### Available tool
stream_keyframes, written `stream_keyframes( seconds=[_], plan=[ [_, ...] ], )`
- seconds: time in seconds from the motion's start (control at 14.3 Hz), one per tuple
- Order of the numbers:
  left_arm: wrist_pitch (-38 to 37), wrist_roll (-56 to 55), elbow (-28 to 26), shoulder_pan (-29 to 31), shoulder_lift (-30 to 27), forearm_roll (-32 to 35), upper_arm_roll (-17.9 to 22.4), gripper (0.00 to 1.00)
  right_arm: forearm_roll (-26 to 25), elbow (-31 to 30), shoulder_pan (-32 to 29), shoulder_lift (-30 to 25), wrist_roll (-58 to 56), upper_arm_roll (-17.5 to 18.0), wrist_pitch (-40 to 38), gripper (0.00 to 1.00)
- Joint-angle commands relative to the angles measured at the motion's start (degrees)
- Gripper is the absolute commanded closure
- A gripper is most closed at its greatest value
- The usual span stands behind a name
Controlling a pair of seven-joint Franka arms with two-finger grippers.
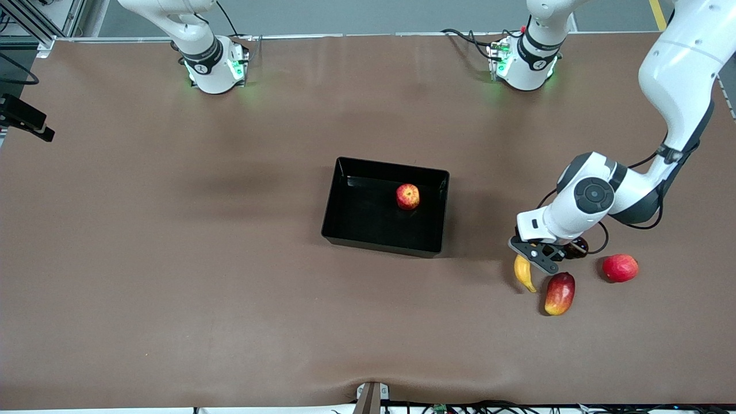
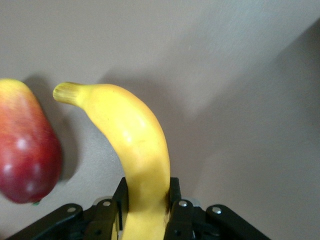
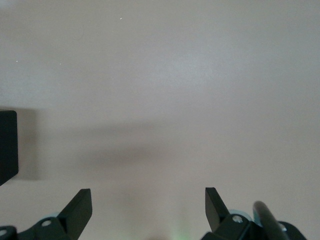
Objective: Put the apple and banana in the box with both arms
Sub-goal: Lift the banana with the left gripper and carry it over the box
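Note:
The apple [image 1: 407,196] lies inside the black box [image 1: 356,230] at the table's middle. The yellow banana [image 1: 524,275] is held just above the table toward the left arm's end, nearer the front camera than the box. My left gripper [image 1: 532,256] is lifting the banana. In the left wrist view its fingers [image 2: 177,192] press both sides of the banana [image 2: 132,135], so the left gripper [image 2: 146,192] is shut on it. My right gripper [image 3: 148,200] is open and empty above bare table, at the left edge of the front view. A corner of the box [image 3: 7,145] shows at the edge of its view.
A red-yellow mango-like fruit [image 1: 560,294] lies right beside the banana and also shows in the left wrist view [image 2: 25,145]. A pinkish-red round fruit [image 1: 620,268] lies a little farther toward the left arm's end. The brown table spreads wide around the box.

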Motion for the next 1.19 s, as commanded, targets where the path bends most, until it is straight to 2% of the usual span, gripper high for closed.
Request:
stream_keyframes(
  seconds=[0.0,0.21,0.35,0.56,0.77,0.91,1.12],
  plan=[
    [-7.9,-4.7,2.0,0.1,-5.1,-4.9,-5.5,1.00,0.8,0.4,-1.3,-0.4,-0.7,0.8,-0.1,0.00],
    [-17.2,-13.6,8.4,-3.3,-4.2,-6.8,-11.0,1.00,0.8,0.4,-1.3,-0.4,-0.8,0.8,-0.2,0.00],
    [-22.3,-20.9,13.4,-10.3,-3.2,-8.8,-10.8,1.00,1.1,0.4,-0.9,-0.5,-0.8,1.0,-0.3,0.00],
    [-23.2,-28.8,17.9,-18.6,-0.5,-8.8,-10.7,1.00,1.1,0.4,-0.9,-0.5,-0.7,1.1,-0.3,0.00],
    [-23.2,-36.1,23.2,-30.8,1.9,-9.1,-4.7,1.00,1.1,0.4,-1.3,-0.5,-0.7,0.9,-0.4,0.00],
    [-23.2,-38.1,26.3,-40.1,2.3,-9.6,2.8,1.00,1.0,0.4,-1.3,-0.5,-0.8,0.9,-0.3,0.00],
    [-22.5,-42.7,31.9,-50.6,5.4,-12.1,10.4,1.00,1.0,0.4,-1.2,-0.5,-0.8,0.8,-0.3,0.00]
  ],
)
